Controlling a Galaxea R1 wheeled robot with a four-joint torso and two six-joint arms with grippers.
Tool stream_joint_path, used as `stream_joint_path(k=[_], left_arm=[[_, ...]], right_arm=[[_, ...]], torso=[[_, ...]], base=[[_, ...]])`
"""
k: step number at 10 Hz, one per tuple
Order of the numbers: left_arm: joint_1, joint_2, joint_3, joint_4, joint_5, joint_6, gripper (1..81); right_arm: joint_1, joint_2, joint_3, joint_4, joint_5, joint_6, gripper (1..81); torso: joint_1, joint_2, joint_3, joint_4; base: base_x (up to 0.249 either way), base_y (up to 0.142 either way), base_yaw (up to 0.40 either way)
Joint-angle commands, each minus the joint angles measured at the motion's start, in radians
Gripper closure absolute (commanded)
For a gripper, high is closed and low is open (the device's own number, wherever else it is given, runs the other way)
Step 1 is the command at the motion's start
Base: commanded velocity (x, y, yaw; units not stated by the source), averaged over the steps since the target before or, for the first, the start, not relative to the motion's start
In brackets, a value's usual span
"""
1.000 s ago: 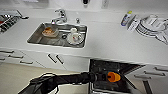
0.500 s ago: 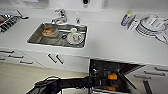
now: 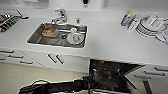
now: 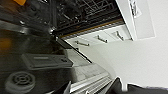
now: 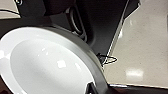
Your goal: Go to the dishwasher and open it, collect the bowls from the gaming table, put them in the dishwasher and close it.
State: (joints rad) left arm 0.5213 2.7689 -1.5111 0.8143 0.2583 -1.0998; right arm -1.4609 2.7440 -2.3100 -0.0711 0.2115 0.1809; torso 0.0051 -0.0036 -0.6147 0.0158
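A Galaxea R1 stands at a white kitchen counter (image 3: 107,42) with the dishwasher (image 3: 110,75) open below it, its dark interior and wire racks exposed to the right of the sink (image 3: 58,33). The left arm (image 3: 57,87) reaches in from the picture's left along the bottom of the head view, its tip meeting the near edge of the open cavity. From the left wrist view, the lowered dishwasher door (image 4: 37,62) spreads close beneath the camera, with the rack (image 4: 85,10) just beyond and white drawer fronts (image 4: 100,38) alongside. Whether the left gripper's fingers are apart or together cannot be told.

The right wrist view shows a white bowl (image 5: 47,62) large and close against the right gripper (image 5: 91,88). A dark finger tip sits at its rim, and the bowl looks clamped there, though the grip itself is largely hidden.

The judgement: the loading step is in hand, and it turns on the open rack lying ahead and low. The left arm is the nearer one, while the bowl rides on the right.
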Motion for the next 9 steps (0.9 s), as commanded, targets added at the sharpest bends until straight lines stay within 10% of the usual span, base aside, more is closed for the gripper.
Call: stream_joint_path(k=[1,7,9], left_arm=[[0.214,-0.286,0.267,0.242,0.010,0.006,1.0],[0.602,-0.385,0.161,0.516,-0.005,0.005,1.0],[0.668,-0.376,0.080,0.516,-0.010,0.003,1.0]], right_arm=[[0.003,-0.304,0.317,-0.009,0.043,0.012,81.1],[0.110,-0.638,0.644,-0.010,0.080,0.091,81.1],[0.180,-0.728,0.764,-0.010,0.078,0.118,81.1]], torso=[[0.000,0.000,0.000,0.000],[0.000,0.000,0.000,0.000],[0.000,0.000,0.000,0.000]], base=[[0.000,0.000,0.000],[0.000,0.000,0.000],[0.000,0.000,0.000]])
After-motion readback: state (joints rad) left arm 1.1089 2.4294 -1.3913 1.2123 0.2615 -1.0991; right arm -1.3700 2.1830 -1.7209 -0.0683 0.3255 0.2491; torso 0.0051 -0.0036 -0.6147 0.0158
